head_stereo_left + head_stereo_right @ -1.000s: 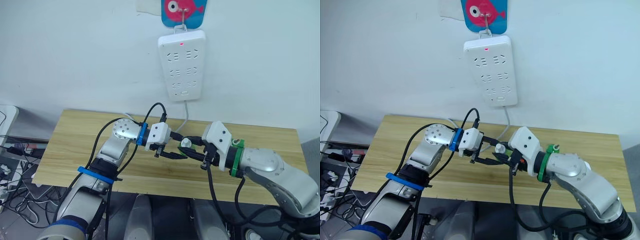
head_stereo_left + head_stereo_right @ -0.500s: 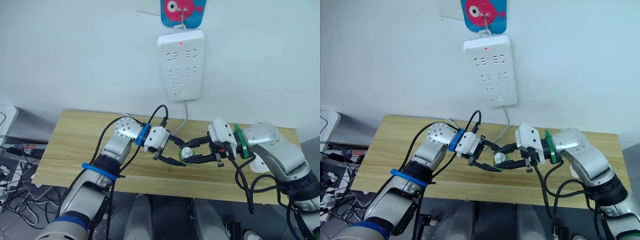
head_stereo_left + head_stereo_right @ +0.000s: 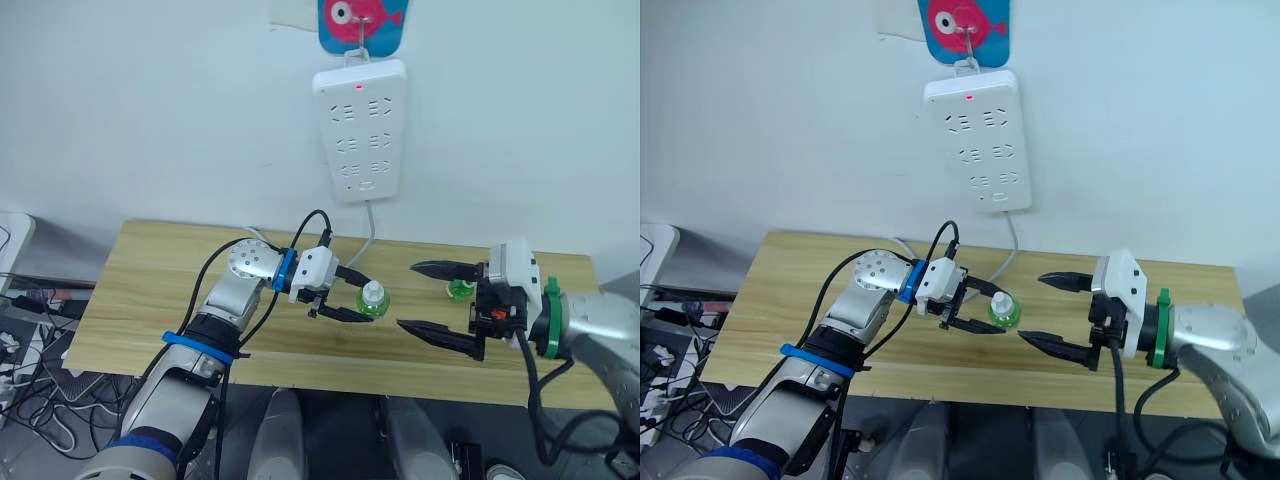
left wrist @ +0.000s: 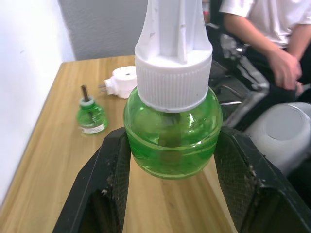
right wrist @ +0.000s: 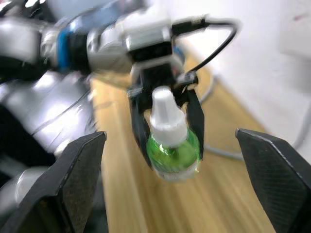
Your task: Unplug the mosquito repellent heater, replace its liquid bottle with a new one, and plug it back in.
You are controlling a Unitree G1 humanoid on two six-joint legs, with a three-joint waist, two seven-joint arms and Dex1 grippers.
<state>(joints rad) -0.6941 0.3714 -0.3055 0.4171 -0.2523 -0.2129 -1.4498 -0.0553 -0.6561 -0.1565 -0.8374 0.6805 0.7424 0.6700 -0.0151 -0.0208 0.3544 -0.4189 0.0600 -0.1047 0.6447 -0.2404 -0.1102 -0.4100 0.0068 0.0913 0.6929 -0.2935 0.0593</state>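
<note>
While the left gripper clamps the capped green bottle and the right gripper gapes beside it, its rounded belly could slip free.

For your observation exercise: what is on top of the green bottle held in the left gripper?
A white ribbed screw cap with a tall white cover sits on the green bottle. Whatever lies beneath that cover is hidden.

two green bottles, one heater, one power strip
</note>
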